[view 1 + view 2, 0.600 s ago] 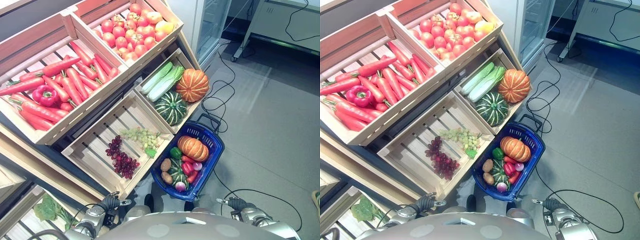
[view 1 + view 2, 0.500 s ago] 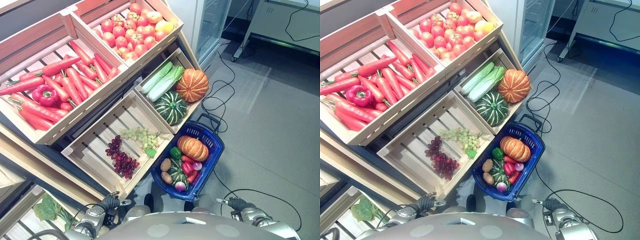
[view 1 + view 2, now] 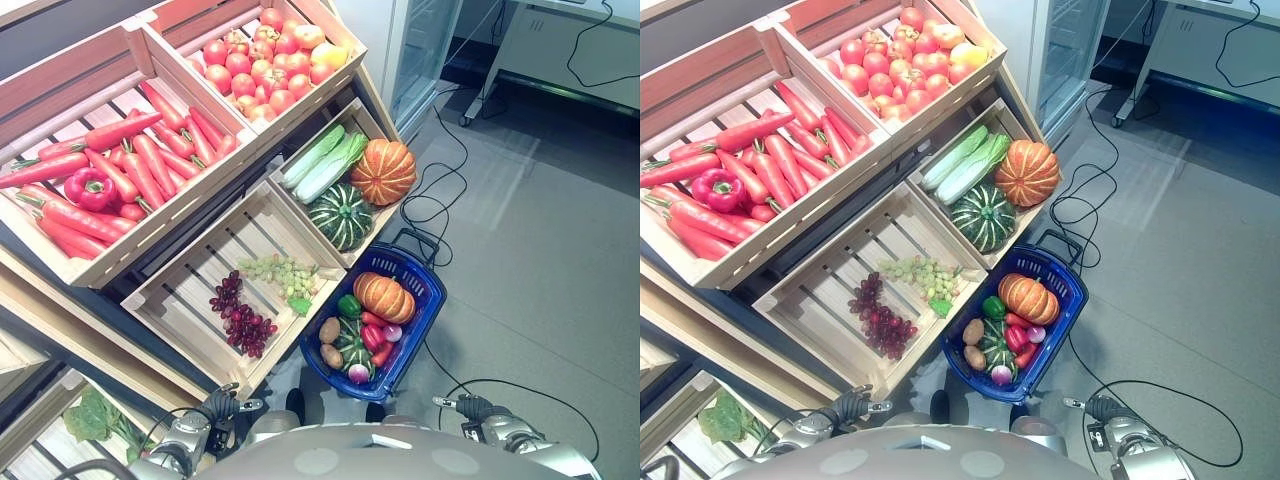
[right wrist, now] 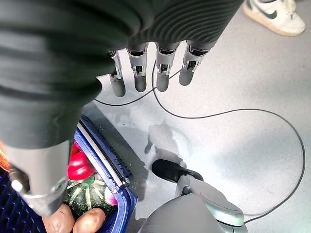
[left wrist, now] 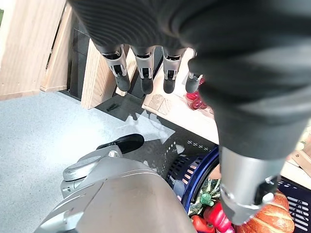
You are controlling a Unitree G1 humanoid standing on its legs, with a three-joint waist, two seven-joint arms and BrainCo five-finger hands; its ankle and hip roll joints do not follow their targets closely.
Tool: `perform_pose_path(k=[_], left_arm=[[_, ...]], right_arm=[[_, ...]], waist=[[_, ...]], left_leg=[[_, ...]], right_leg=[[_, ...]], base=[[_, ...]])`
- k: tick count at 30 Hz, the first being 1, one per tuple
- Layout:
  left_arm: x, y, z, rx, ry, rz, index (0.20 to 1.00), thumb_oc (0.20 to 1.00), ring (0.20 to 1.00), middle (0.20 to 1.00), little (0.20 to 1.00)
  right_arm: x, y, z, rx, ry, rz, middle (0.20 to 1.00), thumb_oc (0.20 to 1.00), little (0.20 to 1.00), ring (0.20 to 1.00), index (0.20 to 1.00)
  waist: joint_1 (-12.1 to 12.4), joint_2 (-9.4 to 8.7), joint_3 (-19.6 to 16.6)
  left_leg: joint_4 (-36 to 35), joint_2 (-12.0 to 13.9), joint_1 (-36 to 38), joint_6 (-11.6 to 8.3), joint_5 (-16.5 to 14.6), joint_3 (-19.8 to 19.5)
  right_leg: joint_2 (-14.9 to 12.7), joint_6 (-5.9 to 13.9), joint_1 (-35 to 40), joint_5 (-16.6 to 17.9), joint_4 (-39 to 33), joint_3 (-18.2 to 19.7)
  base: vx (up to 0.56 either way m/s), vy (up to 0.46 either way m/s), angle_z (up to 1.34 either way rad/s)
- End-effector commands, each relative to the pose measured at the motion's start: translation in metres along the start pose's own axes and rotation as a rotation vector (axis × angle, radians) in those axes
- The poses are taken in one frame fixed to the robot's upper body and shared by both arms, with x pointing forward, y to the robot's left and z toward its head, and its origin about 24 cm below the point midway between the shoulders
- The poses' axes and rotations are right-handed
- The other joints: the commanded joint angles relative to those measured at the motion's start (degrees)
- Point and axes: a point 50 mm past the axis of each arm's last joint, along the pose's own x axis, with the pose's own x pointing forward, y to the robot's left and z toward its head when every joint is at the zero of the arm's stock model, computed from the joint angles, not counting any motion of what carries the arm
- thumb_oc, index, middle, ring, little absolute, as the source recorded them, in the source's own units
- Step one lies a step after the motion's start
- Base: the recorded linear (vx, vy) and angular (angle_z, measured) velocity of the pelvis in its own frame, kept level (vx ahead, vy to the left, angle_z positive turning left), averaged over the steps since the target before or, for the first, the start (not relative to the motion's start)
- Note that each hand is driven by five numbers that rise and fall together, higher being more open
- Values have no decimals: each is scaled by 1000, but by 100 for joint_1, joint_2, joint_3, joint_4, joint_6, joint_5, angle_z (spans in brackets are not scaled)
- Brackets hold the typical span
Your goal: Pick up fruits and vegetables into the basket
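A blue basket (image 3: 438, 293) stands on the floor at the foot of the wooden produce stand. It holds an orange pumpkin (image 3: 384, 297), a green pepper (image 3: 349, 305), potatoes (image 3: 329, 331), a red pepper (image 3: 372, 335) and a small striped squash (image 3: 352, 351). My left hand (image 5: 143, 68) hangs open and empty over the floor beside the basket (image 5: 194, 171). My right hand (image 4: 146, 68) also hangs open with nothing in it, on the other side of the basket's rim (image 4: 104, 160).
Sloping crates hold carrots with a red bell pepper (image 3: 90, 187), red fruit (image 3: 262, 62), cabbage, an orange pumpkin (image 3: 383, 171) and a green pumpkin (image 3: 341, 214), and purple grapes (image 3: 241, 318) and green grapes (image 3: 282, 272). A glass-door cabinet (image 3: 425, 50) stands behind. A person's shoe (image 4: 274, 17) is nearby.
The whole picture has shifted slightly; neither the hands nor the things have moved.
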Motion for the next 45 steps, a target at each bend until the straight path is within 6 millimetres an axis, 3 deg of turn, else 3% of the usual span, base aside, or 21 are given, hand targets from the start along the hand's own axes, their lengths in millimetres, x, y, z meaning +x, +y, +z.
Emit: perform_pose_path(k=[1, 18, 26, 33, 39, 45], left_arm=[[3, 7, 14, 0, -16, 30, 1000, 1000, 1000, 1000, 1000], [3, 7, 12, -12, -16, 35, 1000, 1000, 1000, 1000, 1000], [3, 8, 19, -59, -54, 41, 1000, 1000, 1000, 1000, 1000], [6, 10, 72, -110, -242, 31, 1000, 1000, 1000, 1000, 1000], [3, 10, 109, -151, -386, 14, 1000, 1000, 1000, 1000, 1000], [-14, 8, 172, -213, -679, -73, 1000, 1000, 1000, 1000, 1000]], right_arm=[[1, 7, 8, 3, -3, 10, 1000, 1000, 1000, 1000, 1000], [1, 7, 5, -1, 3, 13, 1000, 1000, 1000, 1000, 1000], [1, 2, 5, -3, 4, -3, 1000, 1000, 1000, 1000, 1000], [0, -8, 48, 30, -104, -46, 1000, 1000, 1000, 1000, 1000], [-2, -12, 72, 45, -175, -52, 1000, 1000, 1000, 1000, 1000], [-8, -22, 106, 71, -258, -73, 1000, 1000, 1000, 1000, 1000]], waist=[[100, -215, -9], [73, -193, -8], [48, -166, 204], [-5, -74, 928], [-27, -71, 1253], [-10, -31, 1639]], left_leg=[[12, -79, 114, 7, -606, 113], [12, -72, 133, 1, -616, 119], [12, -58, -154, -2, -500, 107], [12, -115, -961, 34, -225, -16], [12, -136, -1342, 31, -92, -78], [12, -140, -1622, 35, -4, -108]], right_leg=[[-589, 756, -258, 217, 22, 111], [-593, 762, -241, 211, 22, 121], [-583, 766, -523, 304, 22, 180], [-517, 709, -1334, 531, 22, 249], [-465, 676, -1702, 633, 22, 241], [-390, 576, -1998, 600, 204, 184]], base=[[0, 0, 0], [8, 1, -1], [-6, 6, -4], [-172, -15, -1], [-79, -47, 2], [-82, -28, -1]])
